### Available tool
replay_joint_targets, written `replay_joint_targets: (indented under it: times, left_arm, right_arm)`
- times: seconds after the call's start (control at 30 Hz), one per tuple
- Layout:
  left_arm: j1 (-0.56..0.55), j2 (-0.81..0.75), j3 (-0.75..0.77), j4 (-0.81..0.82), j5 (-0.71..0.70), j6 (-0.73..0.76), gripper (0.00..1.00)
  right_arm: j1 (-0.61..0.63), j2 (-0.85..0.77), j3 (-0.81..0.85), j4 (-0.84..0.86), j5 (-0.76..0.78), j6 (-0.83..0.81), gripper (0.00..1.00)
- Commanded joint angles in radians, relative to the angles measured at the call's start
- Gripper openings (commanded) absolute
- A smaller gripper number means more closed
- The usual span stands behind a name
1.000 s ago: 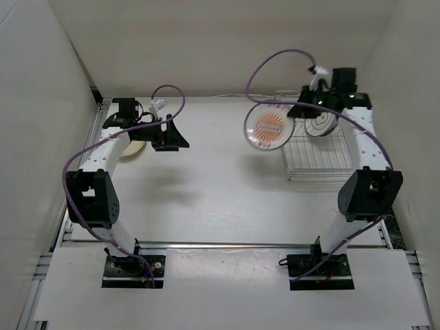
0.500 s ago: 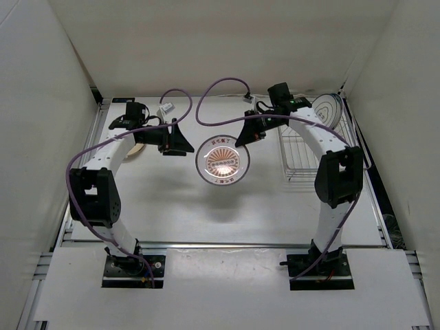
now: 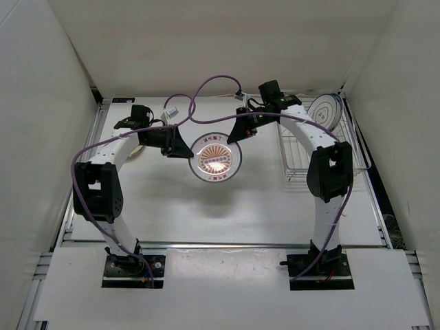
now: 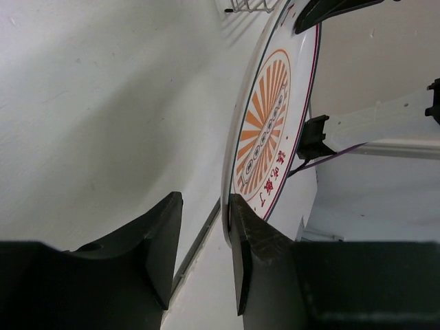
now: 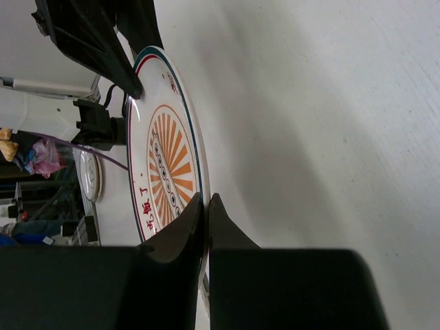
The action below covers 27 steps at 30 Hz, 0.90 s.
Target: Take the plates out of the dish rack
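- In the top view the left gripper (image 3: 185,150) is a dark block at the 9 o'clock rim of the orange-patterned plate (image 3: 217,159). Its jaw gap cannot be read from there.
- The left wrist view settles it. The jaws straddle the rim at a narrow spread, with one finger (image 4: 242,237) against the patterned face and the other (image 4: 163,237) standing off the back with a visible gap.
- The right gripper (image 3: 237,134) sits at the plate's 1 o'clock rim. In its own camera the jaws are pinched almost together on the rim, holding the plate.
- Both wrist views cut the plate off at the frame edge, and the red characters on it are large enough to read.
- All three views show the plate tilted above the table (image 3: 206,206), clear of it.
- The dish rack (image 3: 309,161) lies at 3 o'clock from the plate, partly covered by the right arm. The left wrist view catches only one wire corner of it.
- A ring-patterned plate (image 3: 324,110) stands on edge at the rack's 1 o'clock corner. Neither wrist camera shows it.
- The right wrist view shows a pale disc (image 5: 90,177) beyond the left arm, too small to identify.
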Motion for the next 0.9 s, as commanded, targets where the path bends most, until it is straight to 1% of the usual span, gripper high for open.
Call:
replay_joint_targets:
  times: [0.0, 0.07, 0.17, 0.23, 0.27, 0.33, 0.37, 0.4, 0.43, 0.47, 0.5, 0.53, 0.57, 0.6, 0.63, 0.67, 0.7, 0.77, 0.8, 0.87]
  left_arm:
    - [-0.012, -0.003, 0.012, 0.006, 0.015, 0.016, 0.44]
    - [-0.012, -0.003, 0.012, 0.006, 0.015, 0.016, 0.44]
    - [-0.012, -0.003, 0.012, 0.006, 0.015, 0.016, 0.37]
    - [-0.012, -0.003, 0.012, 0.006, 0.015, 0.016, 0.28]
    - [-0.012, -0.003, 0.012, 0.006, 0.015, 0.016, 0.11]
    - [-0.012, -0.003, 0.012, 0.006, 0.015, 0.016, 0.1]
    - [-0.012, -0.003, 0.012, -0.003, 0.015, 0.016, 0.1]
    - [-0.012, -0.003, 0.012, -0.003, -0.005, 0.016, 0.1]
    - [-0.012, -0.012, 0.012, -0.003, -0.029, 0.016, 0.1]
    - [-0.012, -0.012, 0.012, -0.003, -0.062, -0.012, 0.1]
    - [-0.012, -0.023, 0.012, -0.003, -0.095, -0.024, 0.1]
    - [-0.012, -0.023, 0.012, 0.009, -0.149, -0.05, 0.1]
    - [-0.012, -0.023, 0.012, 0.009, -0.166, -0.067, 0.1]
    - [-0.012, -0.023, 0.012, 0.023, -0.184, -0.082, 0.1]
    - [-0.012, -0.013, 0.012, 0.037, -0.195, -0.101, 0.1]
    - [-0.012, 0.0, 0.012, 0.037, -0.206, -0.139, 0.1]
    - [-0.012, 0.036, 0.044, 0.037, -0.206, -0.154, 0.1]
    - [-0.012, 0.081, 0.093, 0.037, -0.232, -0.2, 0.1]
    - [-0.012, 0.13, 0.154, 0.037, -0.232, -0.211, 0.1]
    - [-0.012, 0.188, 0.225, 0.037, -0.22, -0.242, 0.1]
  right_arm:
    - [0.012, 0.004, 0.051, 0.041, -0.08, 0.03, 0.0]
    - [0.021, 0.004, 0.06, 0.041, -0.08, 0.03, 0.0]
    - [0.03, 0.013, 0.06, 0.041, -0.08, 0.03, 0.0]
    - [0.03, 0.023, 0.071, 0.041, -0.08, 0.03, 0.0]
    - [0.039, 0.023, 0.071, 0.041, -0.08, 0.03, 0.0]
    - [0.039, 0.023, 0.082, 0.041, -0.058, 0.03, 0.0]
    - [0.039, 0.023, 0.082, 0.041, -0.04, 0.03, 0.03]
    - [0.039, 0.023, 0.094, 0.014, -0.002, 0.03, 0.13]
    - [0.039, 0.023, 0.094, -0.004, 0.049, 0.018, 0.31]
    - [0.039, 0.006, 0.094, -0.02, 0.107, -0.005, 0.56]
    - [0.039, -0.008, 0.094, -0.034, 0.218, -0.022, 0.62]
    - [0.039, -0.043, 0.052, -0.047, 0.26, -0.056, 0.66]
    - [0.029, -0.065, 0.027, -0.048, 0.294, -0.067, 0.66]
    - [0.015, -0.11, -0.031, -0.048, 0.342, -0.076, 0.66]
    - [0.015, -0.134, -0.056, -0.048, 0.342, -0.076, 0.67]
    - [0.0, -0.16, -0.08, -0.048, 0.4, -0.076, 0.7]
    - [-0.01, -0.215, -0.126, -0.048, 0.426, -0.076, 0.72]
    - [-0.01, -0.276, -0.165, -0.048, 0.519, -0.117, 0.72]
    - [-0.01, -0.342, -0.185, -0.048, 0.575, -0.143, 0.72]
    - [-0.01, -0.407, -0.242, -0.07, 0.61, -0.203, 0.75]
